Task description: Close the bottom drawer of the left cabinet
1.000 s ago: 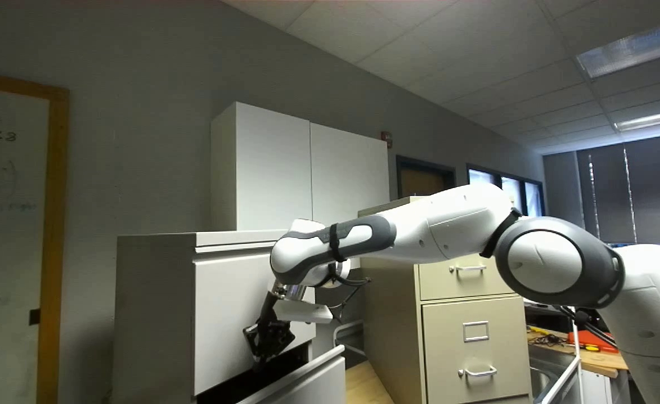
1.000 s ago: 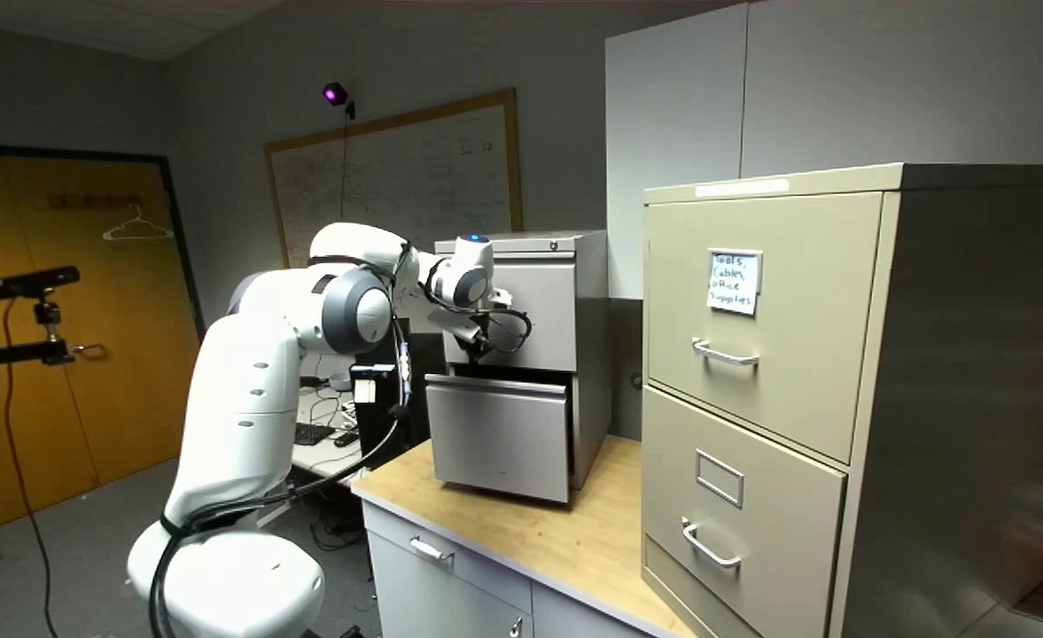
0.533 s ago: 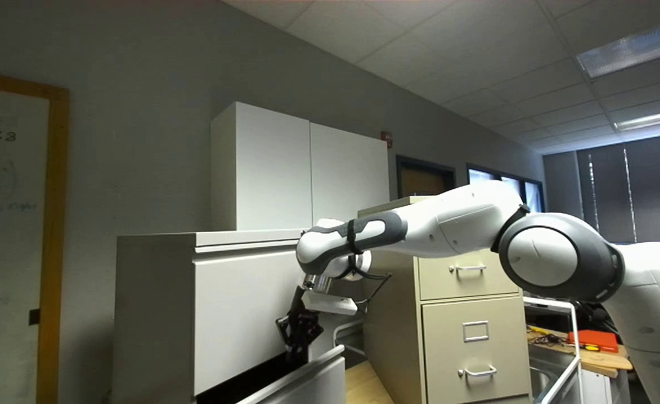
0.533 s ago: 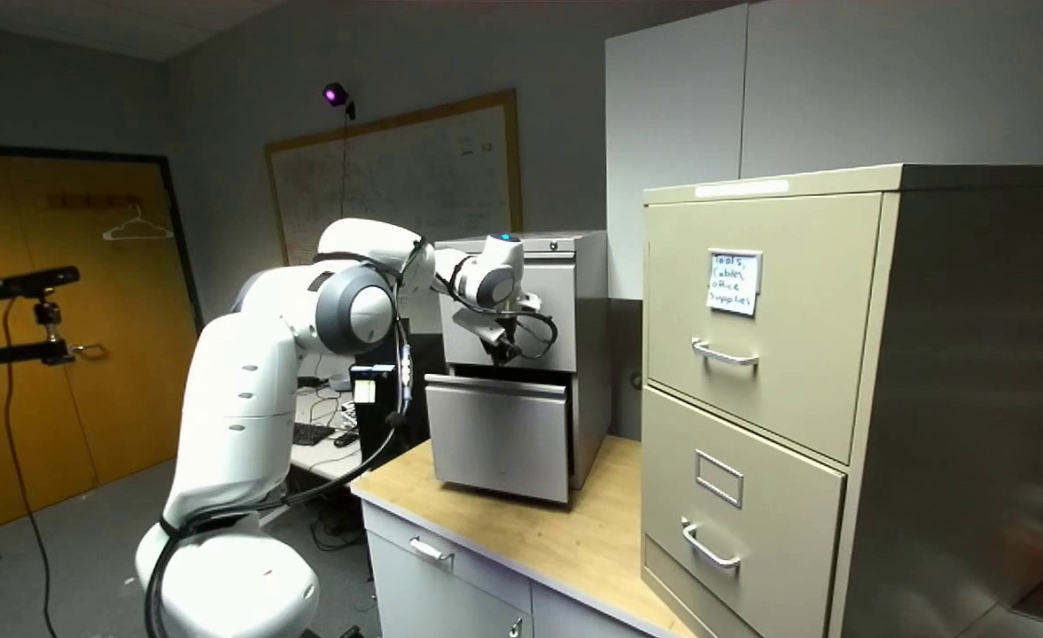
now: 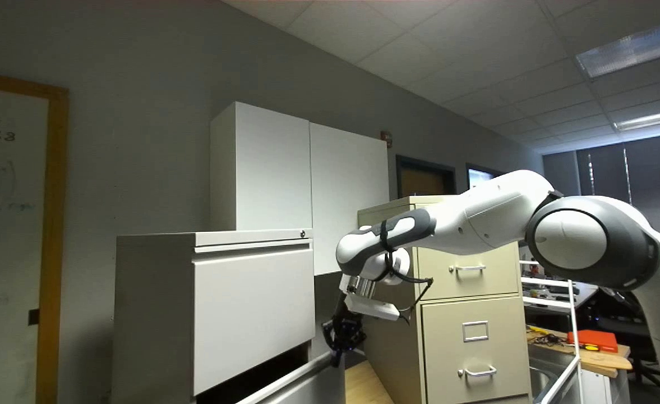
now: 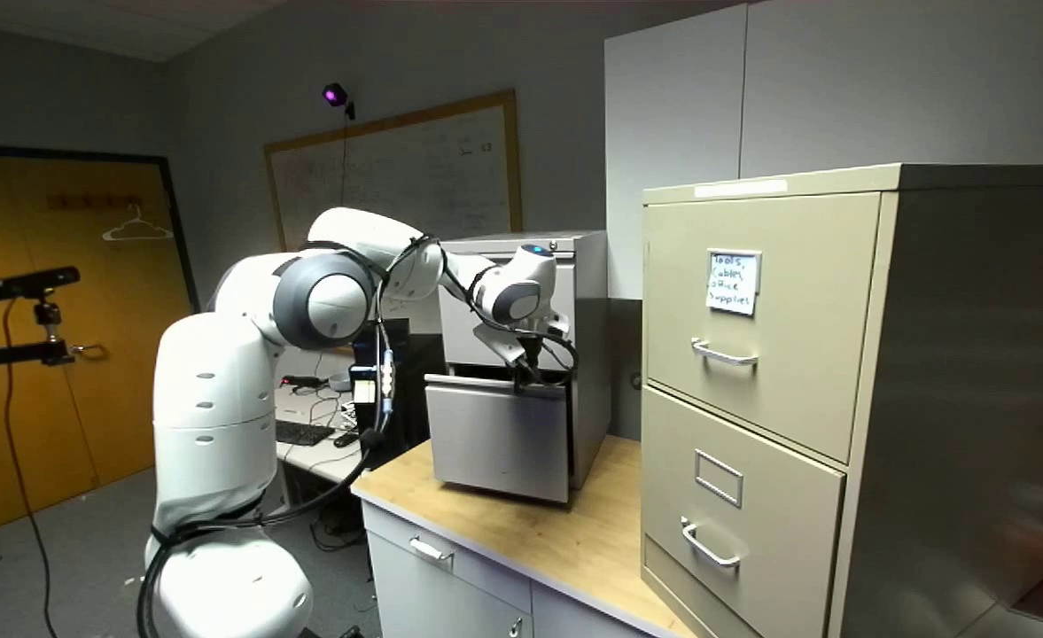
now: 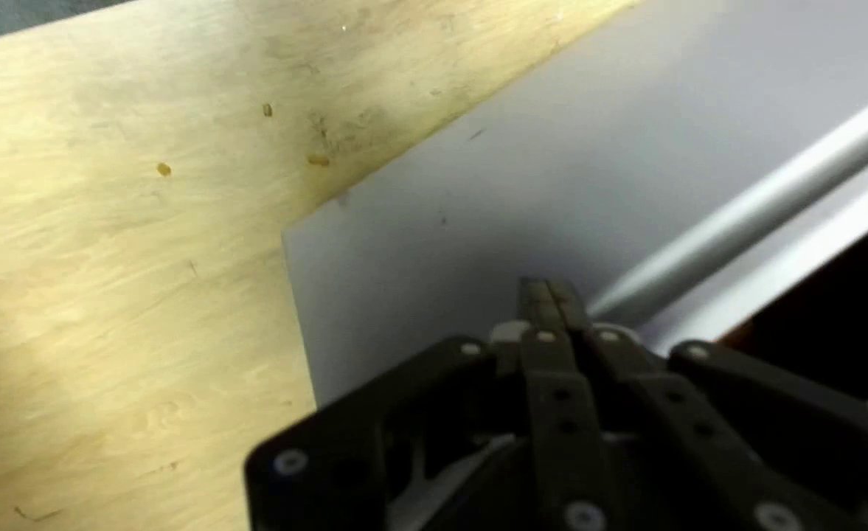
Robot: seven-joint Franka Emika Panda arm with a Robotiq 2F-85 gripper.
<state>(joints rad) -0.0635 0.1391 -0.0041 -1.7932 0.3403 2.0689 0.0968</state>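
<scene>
The wide pale-grey metal bottom drawer (image 6: 499, 443) projects from the boxy pale-grey metal left cabinet (image 6: 592, 372), its front lying between that cabinet and the pressed-together fingers of the black two-finger gripper (image 7: 551, 295).

In an exterior view, the tool (image 5: 337, 357) hangs by the open bottom drawer (image 5: 314, 386).

Lab — robot arm (image 6: 336, 306), whiteboard (image 6: 437, 177)
</scene>
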